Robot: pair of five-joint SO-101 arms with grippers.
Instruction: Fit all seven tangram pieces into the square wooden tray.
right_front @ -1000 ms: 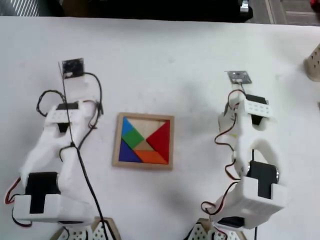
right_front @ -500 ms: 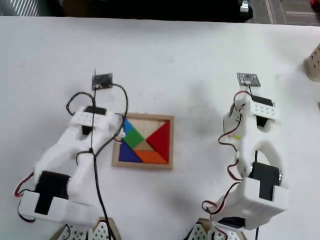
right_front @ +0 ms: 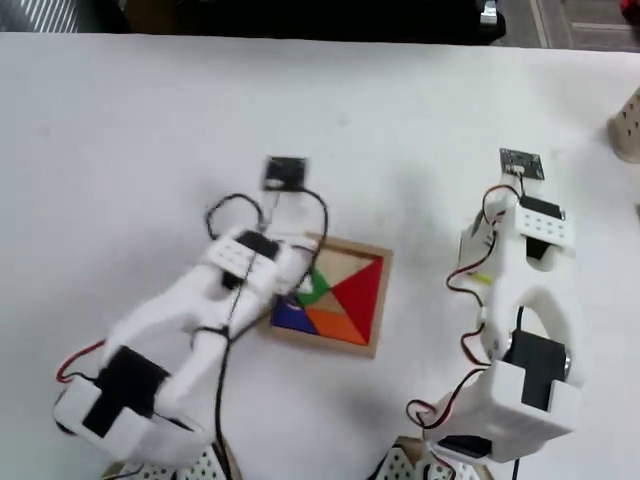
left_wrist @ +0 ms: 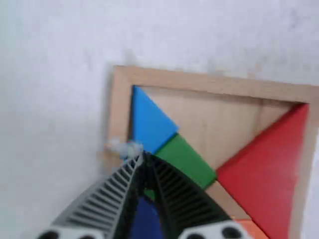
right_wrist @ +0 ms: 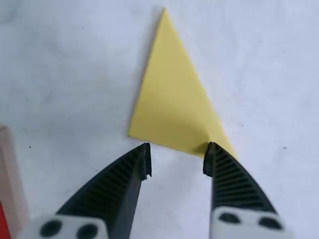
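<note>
The yellow triangle (right_wrist: 174,94) lay on the counter (right_front: 150,120) outside the tray (right_front: 381,300), under the right gripper's (right_wrist: 177,154) spread fingers. Stiff, light and likely slippery, it wanted pinching across two edges. The left gripper's (left_wrist: 143,160) fingers, pressed together, sat at the tray's rim.

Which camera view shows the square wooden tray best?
The high view: the wooden tray shows almost whole, though the left arm covers one corner. The left wrist view shows one corner close up, with the blue triangle, green piece and red triangle. The right wrist view shows a strip of rim at the picture's edge.
</note>
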